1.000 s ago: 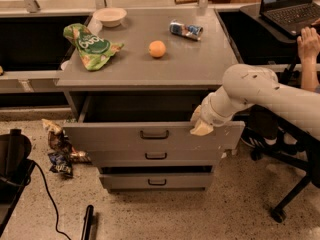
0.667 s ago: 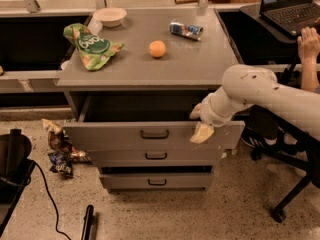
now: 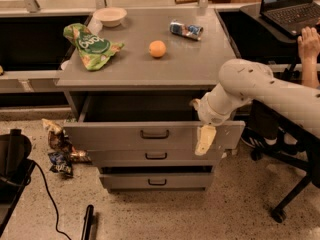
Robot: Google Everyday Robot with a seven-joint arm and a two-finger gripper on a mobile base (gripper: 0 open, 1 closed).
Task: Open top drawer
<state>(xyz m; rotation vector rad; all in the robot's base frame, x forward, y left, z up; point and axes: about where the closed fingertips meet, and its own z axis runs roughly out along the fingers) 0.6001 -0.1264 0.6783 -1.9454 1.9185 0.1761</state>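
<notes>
Camera view — gripper (image 3: pixel 204 135) at top drawer (image 3: pixel 115 134)

Gripper (image 3: pixel 204 139) is about as high as 1.0 s ago. It has opened wider in front of the top drawer (image 3: pixel 120 135), now with its pale tip at the front's lower edge. It sits below the front edge of the table (image 3: pixel 200 69), toward the front right corner. The arm (image 3: pixel 280 96) has stayed about level.

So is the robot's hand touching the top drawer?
Cannot tell. The camera view shows the hand overlapping the right side of the top drawer front, but no plain contact or gap.
</notes>
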